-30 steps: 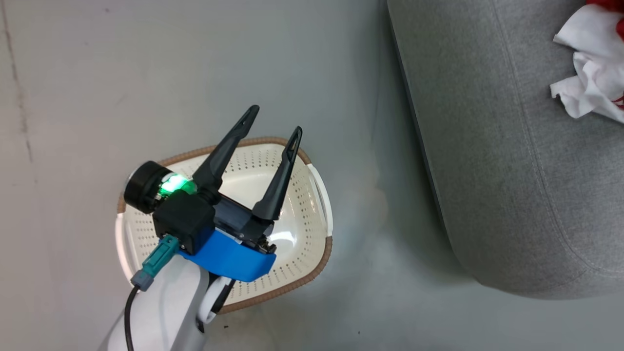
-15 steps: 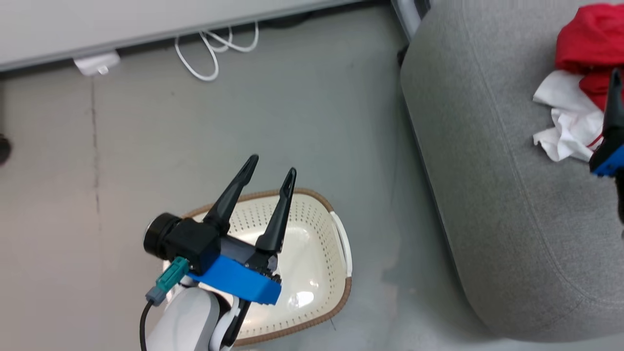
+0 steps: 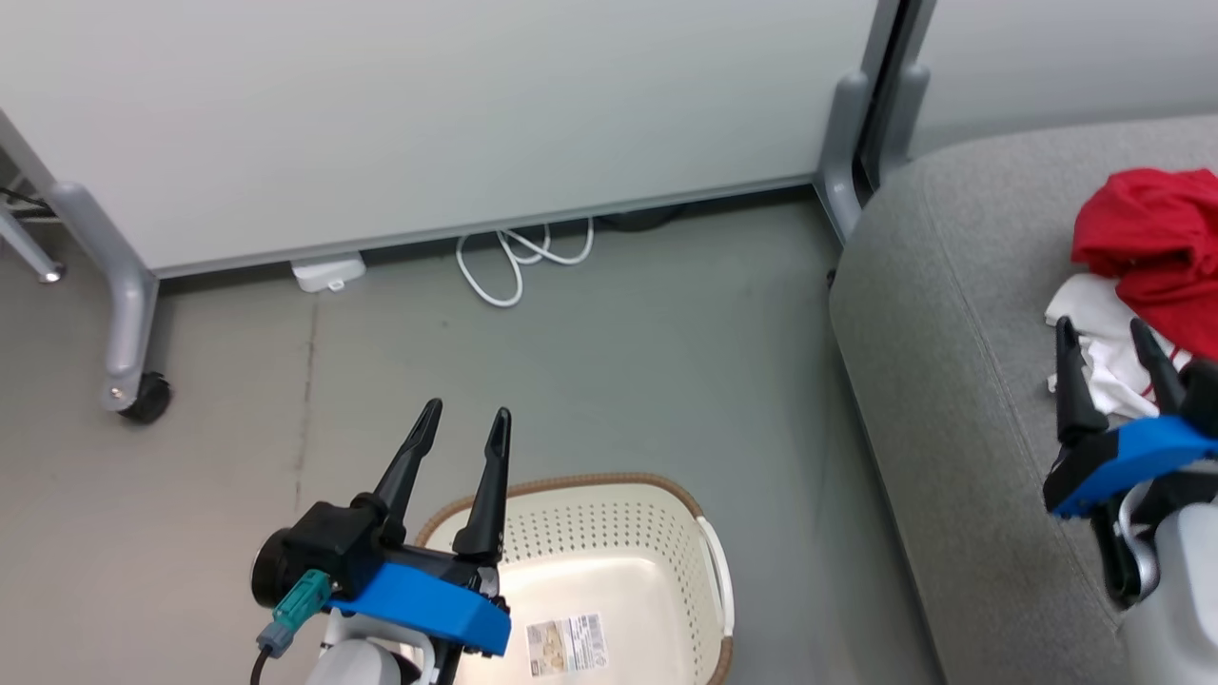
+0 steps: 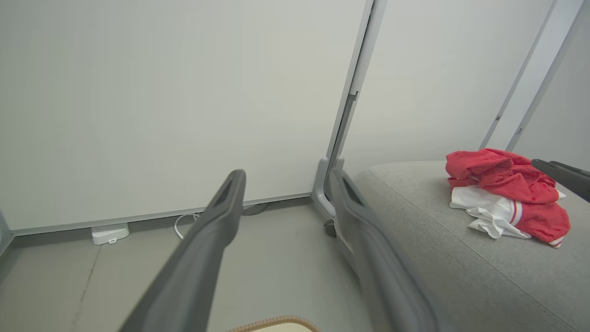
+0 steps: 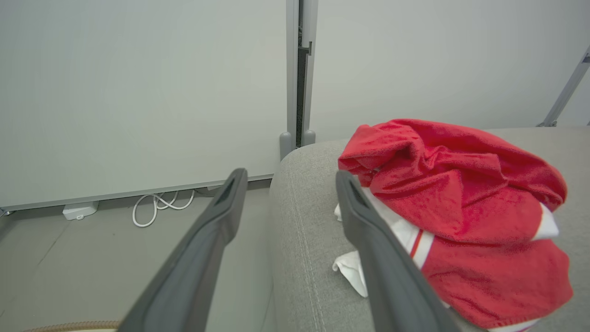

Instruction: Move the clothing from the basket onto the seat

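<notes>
I see my head camera looks down from high; both wrist cameras sit low, face the wall (image 4: 138, 92), sharing the clothing (image 4: 502, 184) at right.

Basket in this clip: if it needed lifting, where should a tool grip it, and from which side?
Likely the white side handle of the basket, facing the sofa: a slim bar standing off the rim. Come from above with the open left tool, which hangs nearest.

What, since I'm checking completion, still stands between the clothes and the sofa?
Nothing visible. The clothes already lie on the sofa; what shows of the basket holds none, and the left end effector and right end effector are open and empty.
</notes>
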Robot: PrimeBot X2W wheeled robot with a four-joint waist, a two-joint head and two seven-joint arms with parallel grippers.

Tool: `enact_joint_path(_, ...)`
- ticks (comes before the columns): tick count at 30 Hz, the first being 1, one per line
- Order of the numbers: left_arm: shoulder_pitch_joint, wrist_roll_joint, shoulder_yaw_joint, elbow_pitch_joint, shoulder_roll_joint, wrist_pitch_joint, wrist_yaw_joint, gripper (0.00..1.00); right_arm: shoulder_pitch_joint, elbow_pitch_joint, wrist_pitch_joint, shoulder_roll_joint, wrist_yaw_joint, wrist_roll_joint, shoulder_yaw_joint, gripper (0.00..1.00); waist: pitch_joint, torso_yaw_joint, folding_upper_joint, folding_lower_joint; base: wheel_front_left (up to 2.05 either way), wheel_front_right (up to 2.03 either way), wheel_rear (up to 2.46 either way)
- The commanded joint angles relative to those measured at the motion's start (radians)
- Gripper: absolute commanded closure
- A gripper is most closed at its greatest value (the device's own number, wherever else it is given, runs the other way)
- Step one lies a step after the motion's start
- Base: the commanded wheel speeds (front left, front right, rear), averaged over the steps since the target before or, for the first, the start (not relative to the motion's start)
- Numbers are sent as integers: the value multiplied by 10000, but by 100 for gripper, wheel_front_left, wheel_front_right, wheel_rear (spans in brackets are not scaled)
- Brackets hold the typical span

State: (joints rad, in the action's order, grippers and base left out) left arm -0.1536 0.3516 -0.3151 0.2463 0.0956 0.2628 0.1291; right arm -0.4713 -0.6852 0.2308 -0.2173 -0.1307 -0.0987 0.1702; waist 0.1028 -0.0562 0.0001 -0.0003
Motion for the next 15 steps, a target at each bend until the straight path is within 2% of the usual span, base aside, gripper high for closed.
enact_joint_path(1, 123, -13, 93, 65, -5, 28, 17, 0, 424, 273, -40, 128, -1, -73, -44, 0, -391, 296, -1, 3, 0, 0, 0)
enact_joint_path(15, 283, -50, 1187, 1250, -112, 28, 10, 0, 3444, 4296, -1152, 1278, -1, -135, -343, 0, -1122, 963, -1, 3, 0, 0, 0)
